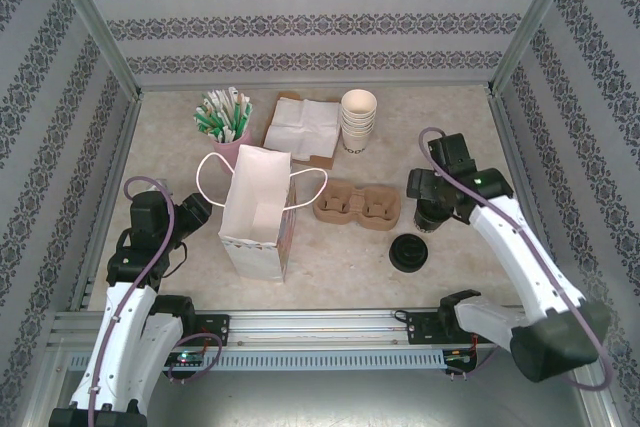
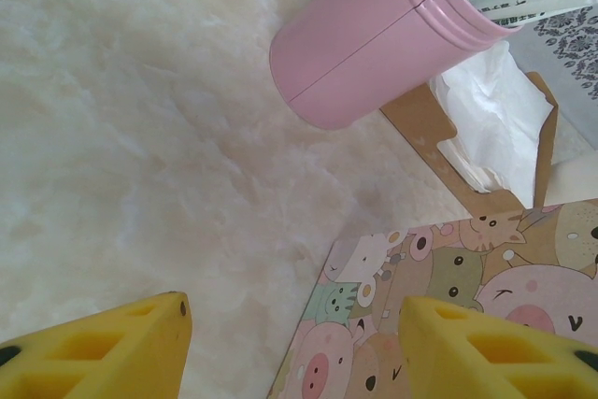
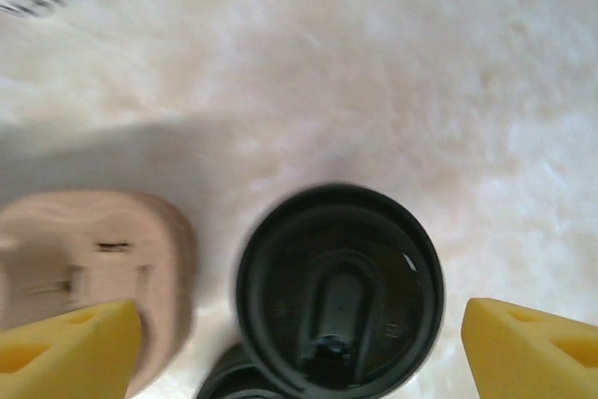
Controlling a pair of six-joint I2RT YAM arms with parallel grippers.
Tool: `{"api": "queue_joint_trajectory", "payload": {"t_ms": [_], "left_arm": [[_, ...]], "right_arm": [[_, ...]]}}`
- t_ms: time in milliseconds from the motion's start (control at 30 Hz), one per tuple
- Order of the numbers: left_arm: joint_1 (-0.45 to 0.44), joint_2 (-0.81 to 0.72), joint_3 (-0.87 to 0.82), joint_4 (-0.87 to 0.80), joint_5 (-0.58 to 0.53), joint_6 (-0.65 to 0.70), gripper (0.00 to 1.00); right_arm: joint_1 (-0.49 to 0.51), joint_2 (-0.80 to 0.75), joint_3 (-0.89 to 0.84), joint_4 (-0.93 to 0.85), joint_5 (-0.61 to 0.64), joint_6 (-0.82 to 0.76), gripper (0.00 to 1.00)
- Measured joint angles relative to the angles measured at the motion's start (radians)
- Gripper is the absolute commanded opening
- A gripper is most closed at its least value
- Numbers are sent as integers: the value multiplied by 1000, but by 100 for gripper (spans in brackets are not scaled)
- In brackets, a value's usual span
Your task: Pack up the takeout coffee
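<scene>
**Black-lidded coffee between the right arm's spread fingers**

Black plastic caps the takeout coffee [image 3: 338, 292], which stands upright on the pale stone-patterned table [image 1: 330, 262], toward the right side. The right wrist camera looks straight down on its round lid, so the cup body below is hidden. The right gripper [image 3: 299, 310] hangs over it with its yellow fingers [image 3: 70, 348] set wide apart, one on each side of the lid. Neither finger touches it.

A loose black lid [image 1: 409, 252] lies flat just beside the coffee, on the side nearer the arm bases. To the coffee's left sits a brown pulp cup carrier [image 1: 357, 207], close to it but apart.

Left of the carrier a white paper bag [image 1: 255, 212] stands upright with its mouth open and its two loop handles splayed outward. The side seen from the left wrist is printed with cartoon animals.

The left gripper [image 2: 291, 306] is well above the table beside the bag's left face. Its fingers are apart with nothing between them, one over bare table and the other over the printed paper.

Along the far side of the table are three things:
- a pink cup [image 1: 234, 151] holding green-and-white wrapped sticks
- a brown holder with white napkins [image 1: 303, 125]
- a stack of lidless white cups [image 1: 358, 119]
</scene>
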State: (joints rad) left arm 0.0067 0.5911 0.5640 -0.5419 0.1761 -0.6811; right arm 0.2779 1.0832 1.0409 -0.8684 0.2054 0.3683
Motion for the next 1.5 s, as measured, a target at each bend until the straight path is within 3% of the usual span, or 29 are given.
{"api": "queue_joint_trajectory", "payload": {"t_ms": [233,300,567,800,1000,1500], "left_arm": [[0,0,1,3,0,3,61],[0,0,1,4,1,8,61],[0,-4,7,5,15,38,62],[0,-3,31,11,64,53,62],[0,-2,37,24,97,52,62],[0,67,10,41,131,48,62]], "right_arm": [[156,-166,3,157,-226,-457,80],[168,-162,3,185,-293,-582,69],[158,114,77,145,-526,-978,65],[105,351,148,97,-681,-1164,52],[77,498,175,55,-764,-1305,54],[77,581,191,50,-755,-1397,52]]}}
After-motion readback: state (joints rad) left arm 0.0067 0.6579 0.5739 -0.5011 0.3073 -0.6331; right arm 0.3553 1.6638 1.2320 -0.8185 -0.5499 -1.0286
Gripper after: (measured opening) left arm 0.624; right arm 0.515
